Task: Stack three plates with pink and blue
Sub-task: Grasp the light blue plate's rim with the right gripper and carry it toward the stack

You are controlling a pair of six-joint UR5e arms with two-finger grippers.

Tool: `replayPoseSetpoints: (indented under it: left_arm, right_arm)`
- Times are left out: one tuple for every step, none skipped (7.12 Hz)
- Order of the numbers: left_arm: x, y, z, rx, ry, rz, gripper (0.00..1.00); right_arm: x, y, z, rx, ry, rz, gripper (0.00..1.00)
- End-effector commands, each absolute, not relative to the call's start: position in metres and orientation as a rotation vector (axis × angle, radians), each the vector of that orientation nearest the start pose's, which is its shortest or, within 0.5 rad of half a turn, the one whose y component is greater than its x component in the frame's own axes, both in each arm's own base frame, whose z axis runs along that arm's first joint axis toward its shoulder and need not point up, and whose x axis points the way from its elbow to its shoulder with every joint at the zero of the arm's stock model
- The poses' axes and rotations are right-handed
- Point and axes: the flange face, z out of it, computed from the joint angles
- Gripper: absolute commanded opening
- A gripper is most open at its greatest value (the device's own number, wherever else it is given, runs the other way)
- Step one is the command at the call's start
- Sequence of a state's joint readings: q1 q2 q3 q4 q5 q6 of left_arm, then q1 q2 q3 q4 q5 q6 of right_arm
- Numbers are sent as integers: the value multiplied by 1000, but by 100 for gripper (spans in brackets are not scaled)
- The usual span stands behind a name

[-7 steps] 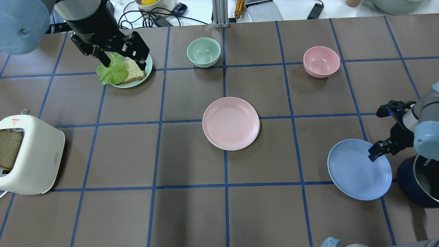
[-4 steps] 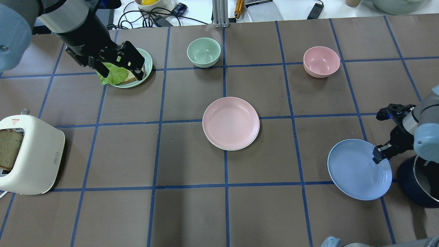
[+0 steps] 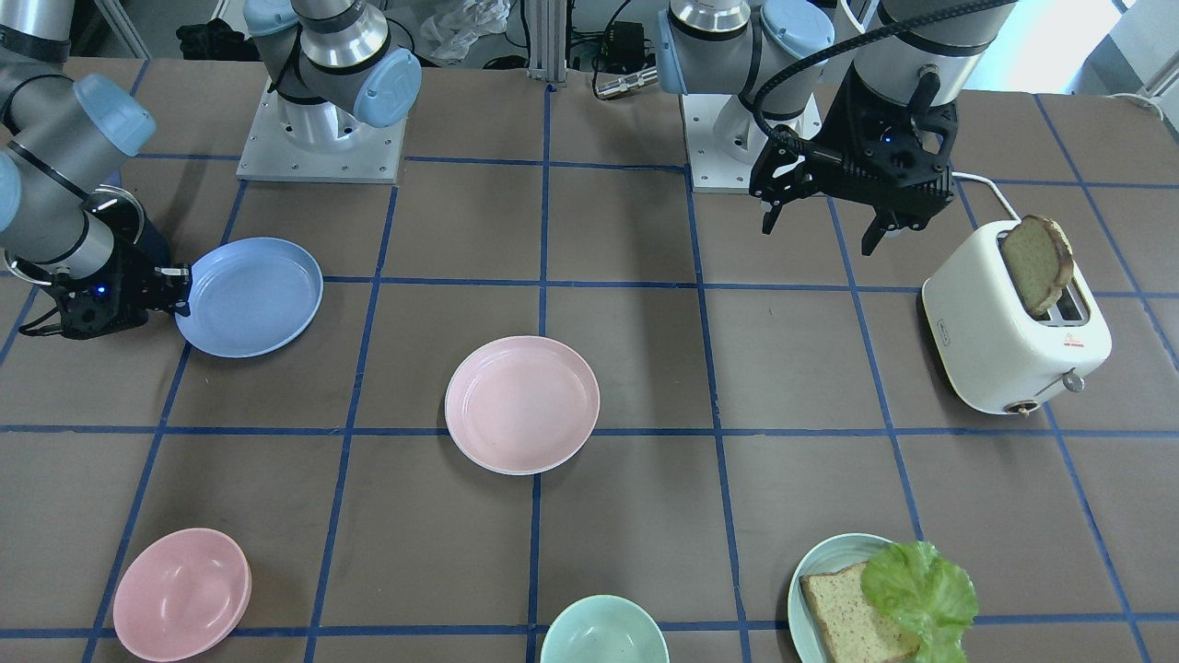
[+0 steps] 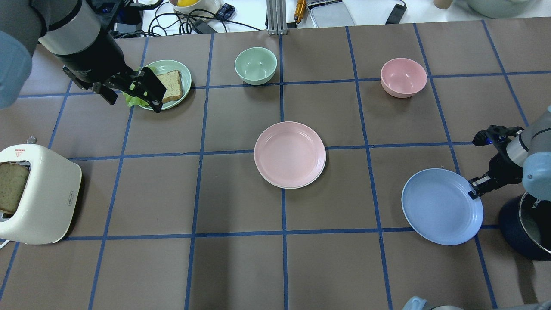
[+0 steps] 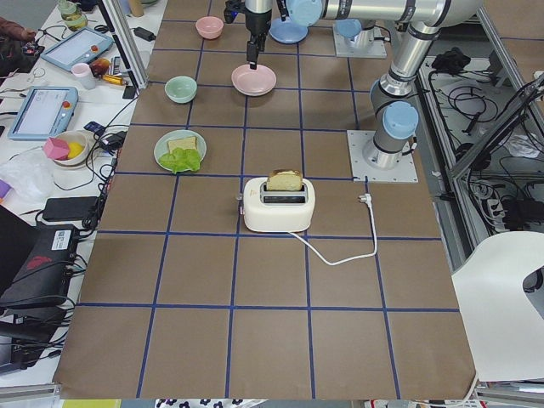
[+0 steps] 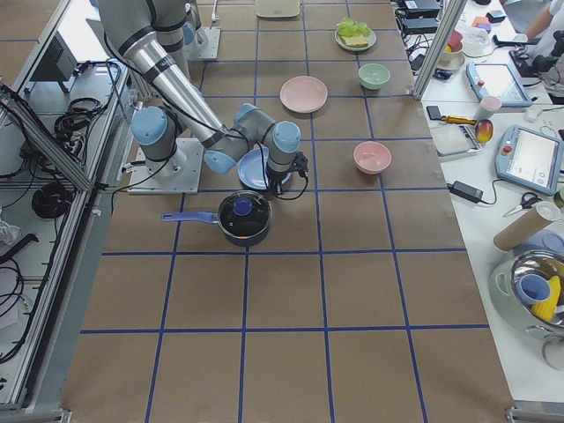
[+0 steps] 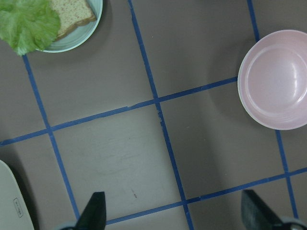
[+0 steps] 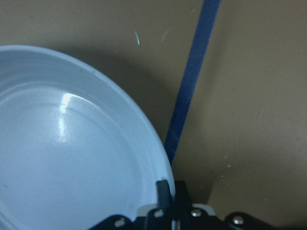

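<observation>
The pale pink plate [image 4: 289, 155] sits at the table's middle. It also shows in the front view [image 3: 522, 403] and the left wrist view [image 7: 274, 79]. The light blue plate [image 4: 442, 206] is at the right. My right gripper [image 4: 473, 191] is shut on its right rim, which the right wrist view [image 8: 168, 189] shows pinched between the fingers. My left gripper [image 4: 133, 101] is open and empty, raised near the bread plate at the far left.
A teal plate with bread and lettuce [image 4: 172, 82], a green bowl [image 4: 255, 65] and a pink bowl [image 4: 403, 77] stand along the far side. A white toaster [image 4: 38, 193] with bread is at the left edge. A dark pot [image 4: 525, 228] stands beside the right arm.
The blue plate has shifted left, toward the middle, with my right gripper on its rim. My left gripper has moved a little toward the near side.
</observation>
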State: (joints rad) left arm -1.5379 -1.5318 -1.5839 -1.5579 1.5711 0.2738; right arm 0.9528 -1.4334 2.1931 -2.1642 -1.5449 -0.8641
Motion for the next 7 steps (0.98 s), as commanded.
replayPoseSetpoints:
  left_arm:
    - [-115, -476, 507, 368, 3101, -56, 100]
    - [-115, -476, 505, 366, 3108, -51, 100]
    - [-117, -475, 505, 351, 3120, -46, 100]
    - [-118, -475, 505, 204, 3135, -48, 100]
    - [-118, -478, 504, 54, 3135, -43, 100]
    - [-117, -473, 509, 38, 3130, -47, 100]
    - [-117, -473, 510, 36, 3130, -50, 100]
  right_arm:
    - [-117, -440, 228, -326, 2855, -1, 0]
    - [-93, -456, 243, -278, 2817, 13, 0]
    - [-50, -478, 264, -248, 2825, 53, 0]
    - [5, -494, 275, -157, 2841, 75, 0]
    - [62, -502, 281, -102, 2830, 77, 0]
    - [115, -512, 274, -72, 2842, 86, 0]
    - [173, -519, 259, -60, 2853, 70, 0]
